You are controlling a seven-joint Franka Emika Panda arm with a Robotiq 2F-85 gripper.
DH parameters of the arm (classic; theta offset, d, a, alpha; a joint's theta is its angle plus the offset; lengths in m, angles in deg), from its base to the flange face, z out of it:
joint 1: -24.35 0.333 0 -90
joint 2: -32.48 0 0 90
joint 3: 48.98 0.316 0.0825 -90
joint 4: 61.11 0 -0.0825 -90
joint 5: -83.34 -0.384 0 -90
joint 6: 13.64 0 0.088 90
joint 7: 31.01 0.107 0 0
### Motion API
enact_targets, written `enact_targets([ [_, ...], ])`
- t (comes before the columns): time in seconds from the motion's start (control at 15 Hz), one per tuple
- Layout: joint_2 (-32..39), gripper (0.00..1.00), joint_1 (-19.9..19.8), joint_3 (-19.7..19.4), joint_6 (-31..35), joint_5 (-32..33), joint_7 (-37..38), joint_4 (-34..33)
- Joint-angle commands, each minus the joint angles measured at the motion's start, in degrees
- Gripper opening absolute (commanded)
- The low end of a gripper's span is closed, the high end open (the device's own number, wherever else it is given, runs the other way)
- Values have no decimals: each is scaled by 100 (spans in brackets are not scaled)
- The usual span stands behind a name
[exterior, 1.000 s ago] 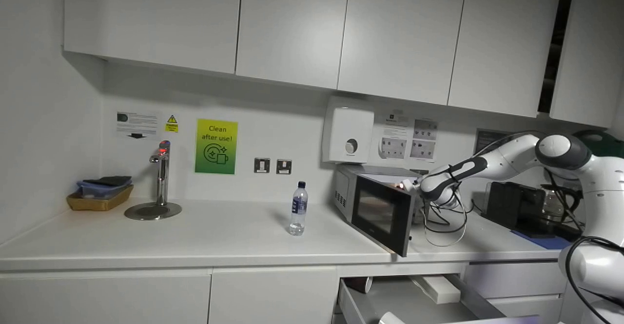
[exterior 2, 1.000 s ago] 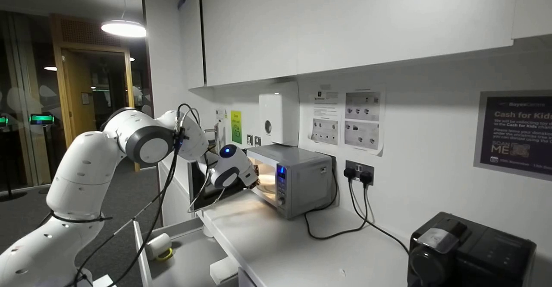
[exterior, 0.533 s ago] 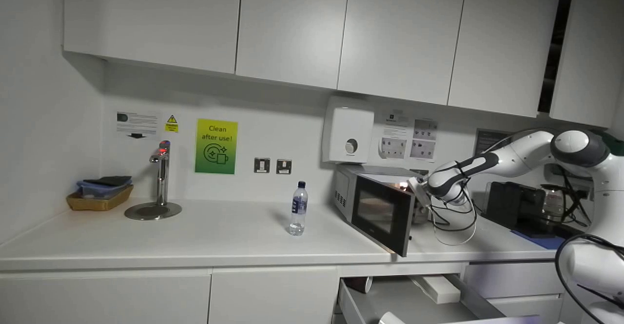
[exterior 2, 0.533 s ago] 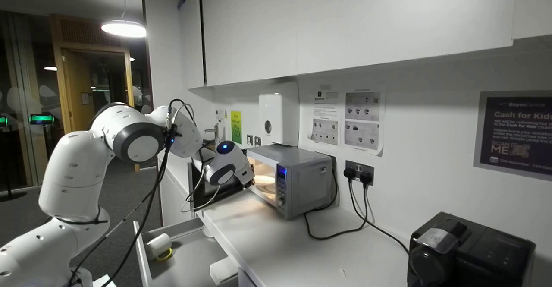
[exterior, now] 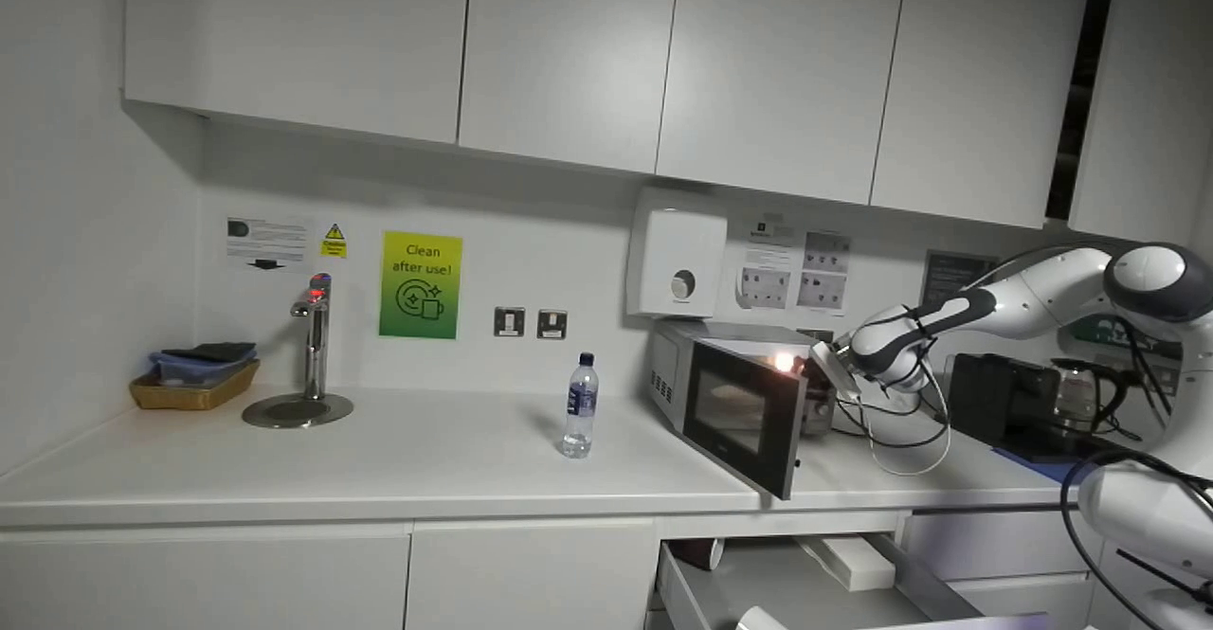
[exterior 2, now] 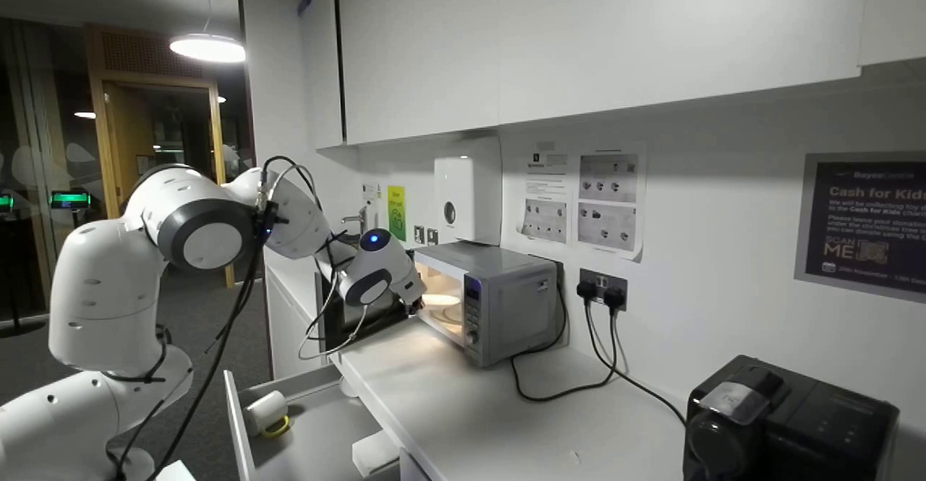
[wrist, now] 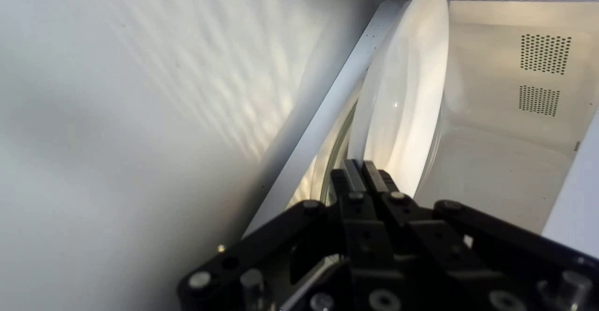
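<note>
1. Okay, gripper first: the black two-fingered gripper (wrist: 362, 167) has its fingers pressed together, with the rim of a white plate pinched between them. It hangs at the mouth of a boxy silver-grey metal microwave (exterior 2: 517, 311), on the end of a chunky white robot arm (exterior 2: 195, 224).

2. Nearest thing to it is a shallow round white plate (wrist: 407, 82) inside the lit cavity, which looks to be held up off a round clear-glass turntable (wrist: 338, 147). In the wrist view the fingertips overlap the plate's edge, where they're gripping it.

3. How I'd handle it: go slow and move straight in line with the opening. The plate looks smooth, so a sideways nudge would probably make it shift in the fingers.

4. Fingers together make a slim, blunt nose, handy around the rim. I'd only spread them with room either side, because the pale metal front lip (wrist: 300, 161) runs close by.

5. Mind the black door with the dark window (exterior: 744, 417): it's swung wide, near the wrist in an exterior view. Give the thin white looped cable (exterior: 912, 474) plenty of slack so it doesn't snag.

6. A pulled-out grey drawer (exterior: 815, 602) sits below the smooth white surface (exterior 2: 506, 409), so watch the lower arm too. The clear plastic bottle (exterior: 580, 412) is well apart, no drama.
</note>
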Motion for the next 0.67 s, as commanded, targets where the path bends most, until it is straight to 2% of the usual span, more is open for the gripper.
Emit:
enact_targets([
  [0.0,-170,1,-963,830,-276,61,-288,186],
  [0.07,-323,1,-1045,946,-331,-600,-879,213],
  [0.2,-365,1,-1440,1276,-507,-845,-1297,270],
  [0.27,-247,1,-1740,1495,-564,-401,-1081,315],
  [0.6,-283,1,-2854,2406,-1003,-107,-1253,457],
])
